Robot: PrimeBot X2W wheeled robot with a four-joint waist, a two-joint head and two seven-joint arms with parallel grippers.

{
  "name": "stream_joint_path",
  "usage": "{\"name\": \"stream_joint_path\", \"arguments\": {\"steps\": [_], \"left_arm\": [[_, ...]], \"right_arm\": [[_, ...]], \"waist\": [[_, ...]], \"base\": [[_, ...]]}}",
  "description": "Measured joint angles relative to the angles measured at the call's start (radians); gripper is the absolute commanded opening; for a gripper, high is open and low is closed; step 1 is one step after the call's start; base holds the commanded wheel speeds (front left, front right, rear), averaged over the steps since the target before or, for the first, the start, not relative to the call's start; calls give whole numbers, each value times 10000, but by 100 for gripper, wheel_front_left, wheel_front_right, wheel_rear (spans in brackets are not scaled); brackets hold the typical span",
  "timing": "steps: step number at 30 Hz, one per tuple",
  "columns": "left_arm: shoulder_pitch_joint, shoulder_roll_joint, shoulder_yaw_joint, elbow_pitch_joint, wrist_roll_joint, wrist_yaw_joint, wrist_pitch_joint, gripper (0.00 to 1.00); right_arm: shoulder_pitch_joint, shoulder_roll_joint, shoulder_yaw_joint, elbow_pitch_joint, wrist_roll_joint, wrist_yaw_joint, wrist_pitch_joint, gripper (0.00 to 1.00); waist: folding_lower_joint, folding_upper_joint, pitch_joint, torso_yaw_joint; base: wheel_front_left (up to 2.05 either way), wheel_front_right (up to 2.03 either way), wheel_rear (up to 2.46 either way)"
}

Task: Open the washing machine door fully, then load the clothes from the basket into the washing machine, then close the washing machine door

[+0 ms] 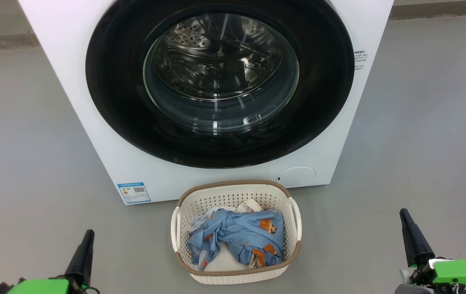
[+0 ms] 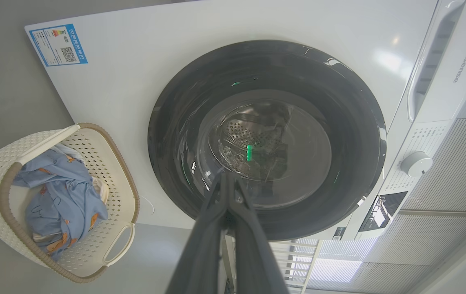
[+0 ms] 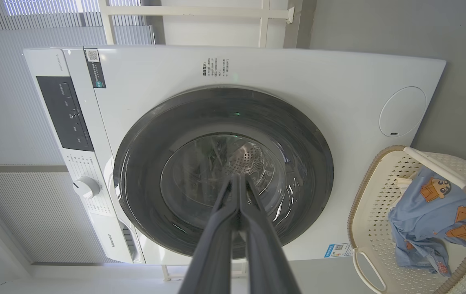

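Note:
The white washing machine (image 1: 69, 81) stands ahead with its round black-rimmed door (image 1: 110, 102) shut, the steel drum showing through the glass. On the floor before it sits the cream basket (image 1: 233, 275) holding light-blue clothes (image 1: 241, 234) with orange figures and some cream fabric. My left gripper (image 1: 88, 234) is shut at the lower left, well clear of the basket. My right gripper (image 1: 403, 214) is shut at the lower right. In the left wrist view the left gripper (image 2: 227, 177) points at the door (image 2: 167, 134); in the right wrist view the right gripper (image 3: 238, 179) does the same toward the door (image 3: 143, 163).
Grey floor (image 1: 420, 143) lies open on both sides of the machine. A blue label sticker (image 1: 134, 192) sits at the machine's lower left, a round service flap (image 1: 296, 175) at lower right. The control panel (image 3: 65, 114) and dial (image 3: 86, 187) lie above the door.

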Motion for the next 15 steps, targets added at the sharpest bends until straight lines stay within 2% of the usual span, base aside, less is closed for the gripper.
{"name": "stream_joint_path", "arguments": {"steps": [15], "left_arm": [[-1, -4, 10, 0, 0, 0, 0, 0]], "right_arm": [[-1, 4, -8, 0, -2, 0, 0, 0]], "waist": [[0, 0, 0, 0]], "base": [[0, 0, 0]]}}
